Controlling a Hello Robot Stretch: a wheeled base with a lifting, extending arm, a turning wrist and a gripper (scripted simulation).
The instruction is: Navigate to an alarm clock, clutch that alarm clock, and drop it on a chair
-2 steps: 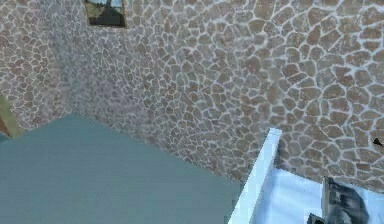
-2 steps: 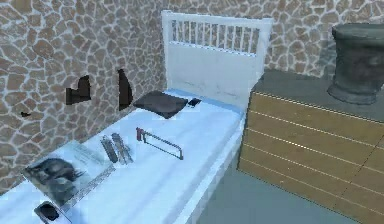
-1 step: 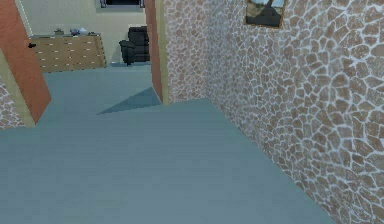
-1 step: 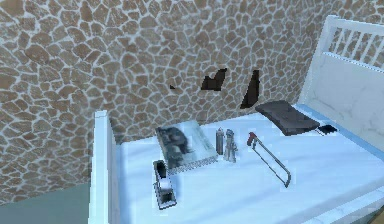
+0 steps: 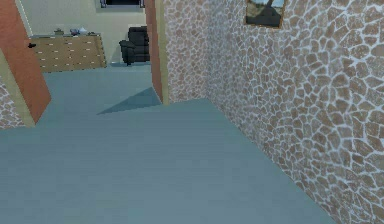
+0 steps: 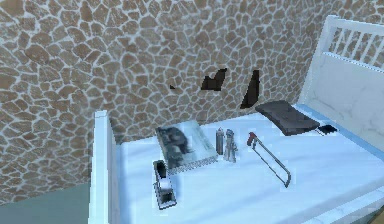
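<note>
- Gripper: its state cannot be told.
- Arm side view, white bed (image 6: 330, 190): a small dark-and-white object (image 6: 160, 180) lies near the left rail. Whether it is the alarm clock cannot be told.
- Farther up the bed: flat box (image 6: 185, 146), grey bottles (image 6: 218, 141), saw-shaped tool (image 6: 271, 160), dark pad (image 6: 288, 117).
- Forward view: blue floor (image 5: 150, 170) beside a stone wall (image 5: 300, 110).
- Far room: dark armchair (image 5: 135, 45), wooden dresser (image 5: 68, 51).

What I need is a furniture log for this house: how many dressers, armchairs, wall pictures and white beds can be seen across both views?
Dresser: 1
Armchair: 1
Wall picture: 1
White bed: 1
Total: 4
</note>
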